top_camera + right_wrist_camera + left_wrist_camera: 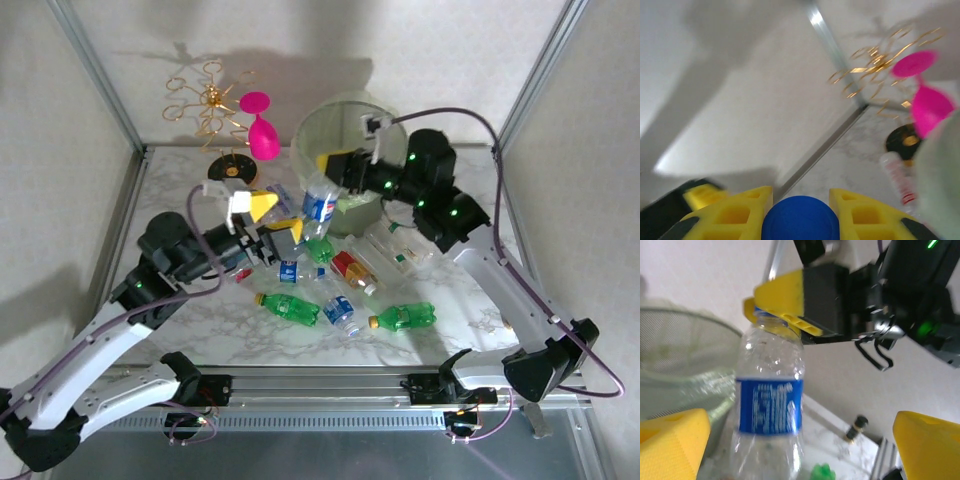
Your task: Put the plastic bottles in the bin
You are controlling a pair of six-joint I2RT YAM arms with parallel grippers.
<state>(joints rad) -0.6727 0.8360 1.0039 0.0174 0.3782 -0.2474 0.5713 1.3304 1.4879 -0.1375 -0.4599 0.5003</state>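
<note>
Beyond the tips of my left fingers (266,206), spread wide, stands a clear bottle (770,405), upright and touching neither of them as far as I can see. My right fingers (335,162) are closed on its blue cap (800,220) from the side, so the whole bottle hangs from that small pinch. The bin (305,140) is just beside my right fingers, its rim about level with them.

To do this well, I judge I should carry it on to the bin slowly, raising the base over the rim; held by the cap alone, the body can swing and knock the bin's wall. I should let go only once the base is over the opening.

The bottle's label is blue with white writing, too blurred to read. The other bottles (290,307) lie on the desk (450,300) beneath my left fingers, green and clear, with labels too small to read.
</note>
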